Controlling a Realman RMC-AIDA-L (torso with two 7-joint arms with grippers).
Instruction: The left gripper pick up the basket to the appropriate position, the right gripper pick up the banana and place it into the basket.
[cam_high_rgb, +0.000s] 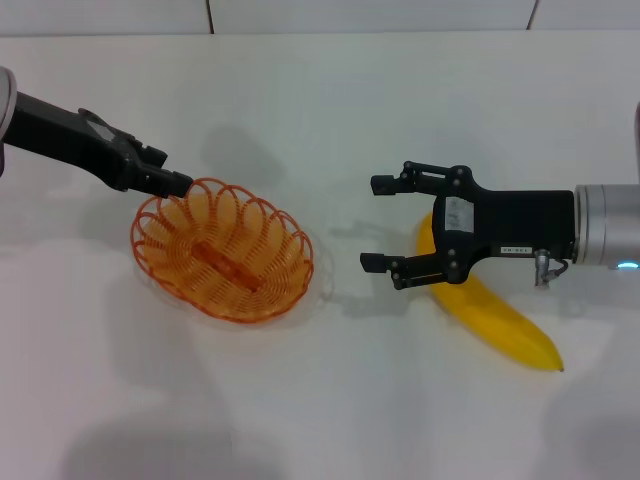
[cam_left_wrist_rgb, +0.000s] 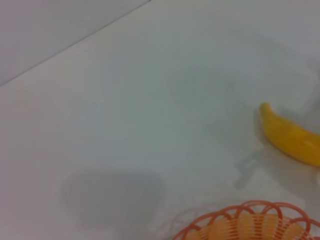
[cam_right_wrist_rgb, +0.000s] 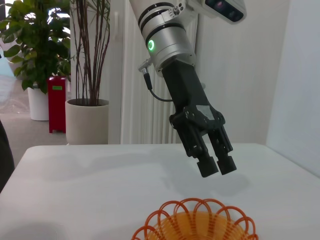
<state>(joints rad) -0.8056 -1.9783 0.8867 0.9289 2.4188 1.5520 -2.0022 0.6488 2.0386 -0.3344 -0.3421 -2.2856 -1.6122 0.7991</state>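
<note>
— Basket (cam_high_rgb: 222, 250) position? And the left claw (cam_high_rgb: 180, 184)?
— It sits on the white bench (cam_high_rgb: 330, 400), left of centre. The left claw hangs just above its far-left rim, fingers (cam_right_wrist_rgb: 209, 167) nearly together, holding nothing.
— Banana (cam_high_rgb: 495, 318)?
— Lying on the bench at the right, well apart from the basket. The right claw (cam_high_rgb: 385, 224) hovers over its far end, spread wide, empty.

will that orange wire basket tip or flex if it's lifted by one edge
The basket is open wire loops, so probably light, and the rim may flex a little. Gripped at one edge by the left pincer, it would likely tilt. Its shallow oval shape should sit stably on the table.
</note>
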